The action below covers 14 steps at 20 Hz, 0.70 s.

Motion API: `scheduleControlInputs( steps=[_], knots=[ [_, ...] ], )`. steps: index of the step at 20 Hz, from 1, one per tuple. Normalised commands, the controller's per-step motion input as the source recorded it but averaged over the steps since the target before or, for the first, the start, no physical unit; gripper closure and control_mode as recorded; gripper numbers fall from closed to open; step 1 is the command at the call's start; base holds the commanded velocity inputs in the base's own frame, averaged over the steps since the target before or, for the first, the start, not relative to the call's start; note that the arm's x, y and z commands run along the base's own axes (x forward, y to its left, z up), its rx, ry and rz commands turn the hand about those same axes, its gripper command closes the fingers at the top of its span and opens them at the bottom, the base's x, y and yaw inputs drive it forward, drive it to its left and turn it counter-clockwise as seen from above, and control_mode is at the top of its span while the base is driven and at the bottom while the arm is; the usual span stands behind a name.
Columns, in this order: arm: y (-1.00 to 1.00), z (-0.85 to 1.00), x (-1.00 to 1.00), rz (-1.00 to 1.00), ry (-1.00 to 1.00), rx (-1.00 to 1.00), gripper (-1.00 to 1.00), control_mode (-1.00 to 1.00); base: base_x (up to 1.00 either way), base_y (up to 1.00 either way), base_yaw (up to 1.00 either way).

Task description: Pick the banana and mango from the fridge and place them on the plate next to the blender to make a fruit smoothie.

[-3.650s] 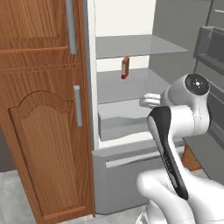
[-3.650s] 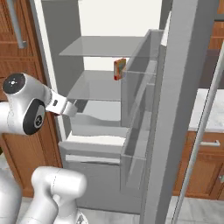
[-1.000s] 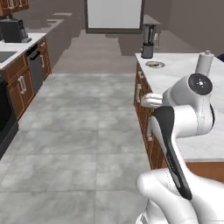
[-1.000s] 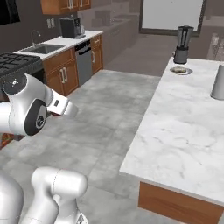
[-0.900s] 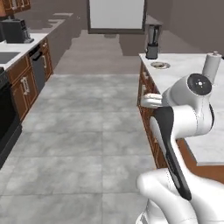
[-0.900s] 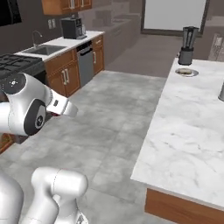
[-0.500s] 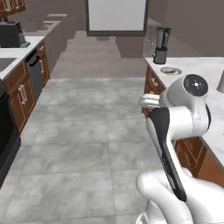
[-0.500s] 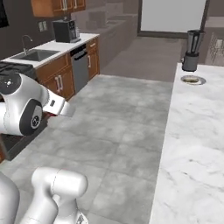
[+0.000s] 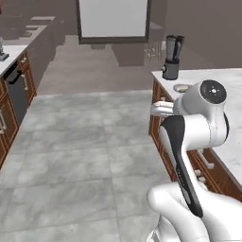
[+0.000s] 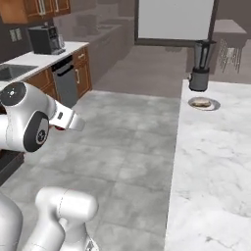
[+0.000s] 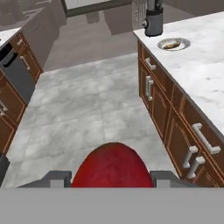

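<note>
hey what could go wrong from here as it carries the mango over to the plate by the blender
The mango sits large and round between the gripper's small fingertips, so it might slip while driving. The plate already holds the banana, so the mango could knock it or roll off the shallow rim. The blender stands close beside it.

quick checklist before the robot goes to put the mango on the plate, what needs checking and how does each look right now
1. Mango held between the fingers: ok, the red fruit sits between the two dark tips in the hand view.
2. Plate in sight: ok, it lies on the marble counter just in front of the blender.
3. Banana already on the plate: ok, a small yellowish fruit lies on it.
4. Room left on the plate for the mango: cannot tell, too small to judge.
5. Floor between base and counter free: ok, bare grey tiles.
6. Gripper above the plate: not ok, the plate is far ahead.
</note>
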Motion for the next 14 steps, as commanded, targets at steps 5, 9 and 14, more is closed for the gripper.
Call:
scheduleControlInputs(
  steps=[5, 9, 14],
  knots=[
    [0.00, 0.00, 0.00, 0.00, 0.00, 0.00, 1.00, 1.00, 1.00, 0.00, -0.18],
    [0.00, 0.00, 0.00, 0.00, 0.00, 0.00, 1.00, 1.00, 1.00, 0.08, -0.22],
    [0.00, 0.00, 0.00, 0.00, 0.00, 0.00, 1.00, 1.00, 0.92, 0.11, -0.36]
  ],
)
